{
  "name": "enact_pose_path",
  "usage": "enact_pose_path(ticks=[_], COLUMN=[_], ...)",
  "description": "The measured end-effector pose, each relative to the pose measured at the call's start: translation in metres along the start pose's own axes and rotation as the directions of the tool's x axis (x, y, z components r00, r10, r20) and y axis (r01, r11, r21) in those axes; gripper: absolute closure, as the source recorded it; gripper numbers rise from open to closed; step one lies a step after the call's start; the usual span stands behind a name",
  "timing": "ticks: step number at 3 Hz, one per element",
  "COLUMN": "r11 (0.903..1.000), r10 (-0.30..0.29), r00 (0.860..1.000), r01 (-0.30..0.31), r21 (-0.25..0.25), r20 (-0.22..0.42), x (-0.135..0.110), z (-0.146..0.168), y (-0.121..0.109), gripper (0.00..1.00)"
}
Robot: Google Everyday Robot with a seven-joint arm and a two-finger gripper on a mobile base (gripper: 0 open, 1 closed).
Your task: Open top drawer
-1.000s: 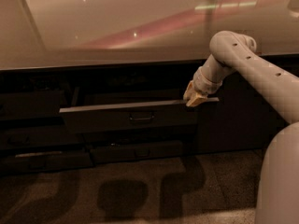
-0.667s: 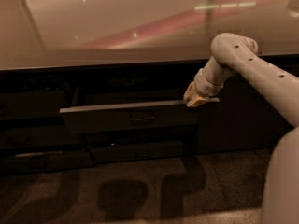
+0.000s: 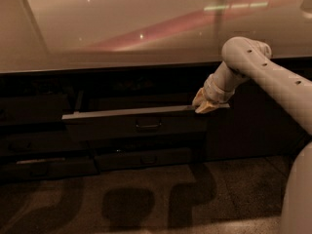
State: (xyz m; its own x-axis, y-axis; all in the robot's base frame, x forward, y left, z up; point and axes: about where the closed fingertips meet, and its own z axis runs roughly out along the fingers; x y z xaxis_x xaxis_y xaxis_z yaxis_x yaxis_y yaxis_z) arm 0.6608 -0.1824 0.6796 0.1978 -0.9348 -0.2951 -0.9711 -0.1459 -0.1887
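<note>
- Little has shifted since the earlier frame: the gripper (image 3: 204,104) sits on the right end of the top drawer (image 3: 131,123), under the counter's (image 3: 122,28) front edge. It is clamped, not spread.
- The drawer is partly out; pull it straight and level, since an off-centre hold may skew it.

One arm (image 3: 273,72) is in view, and it ends in one gripper (image 3: 204,106), which sits at the right end of the upper edge of the one top drawer (image 3: 112,126). That is the only drawer standing well out from the cabinet. Below it two slim fronts can be counted: the middle slim front (image 3: 141,158) directly beneath and the left slim front (image 3: 44,168) off to the left (the dark panels higher on the left are too dim to count as drawers). The pulls that show include the upper pull (image 3: 148,126) on the top drawer and the lower pull (image 3: 148,159) on the middle slim front. One countertop (image 3: 122,28) spans the cabinet. One floor (image 3: 243,179) carries three shadow patches (image 3: 122,206).
</note>
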Motion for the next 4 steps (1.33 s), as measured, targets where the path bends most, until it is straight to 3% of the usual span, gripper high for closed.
enact_pose_path(ticks=[1,2,3,4], r11=[0.99,0.9731,0.9826,0.9894], r10=[-0.089,-0.144,-0.144,-0.142], r00=[0.996,0.99,0.99,0.989], r01=[0.089,0.14,0.141,0.141], r21=[0.11,0.183,0.121,0.034], r20=[-0.009,0.008,0.011,0.028], x=[-0.011,-0.012,0.008,0.007], z=[-0.037,-0.04,-0.008,0.022], y=[0.012,0.064,0.14,0.184], gripper=[1.0,1.0,1.0,1.0])
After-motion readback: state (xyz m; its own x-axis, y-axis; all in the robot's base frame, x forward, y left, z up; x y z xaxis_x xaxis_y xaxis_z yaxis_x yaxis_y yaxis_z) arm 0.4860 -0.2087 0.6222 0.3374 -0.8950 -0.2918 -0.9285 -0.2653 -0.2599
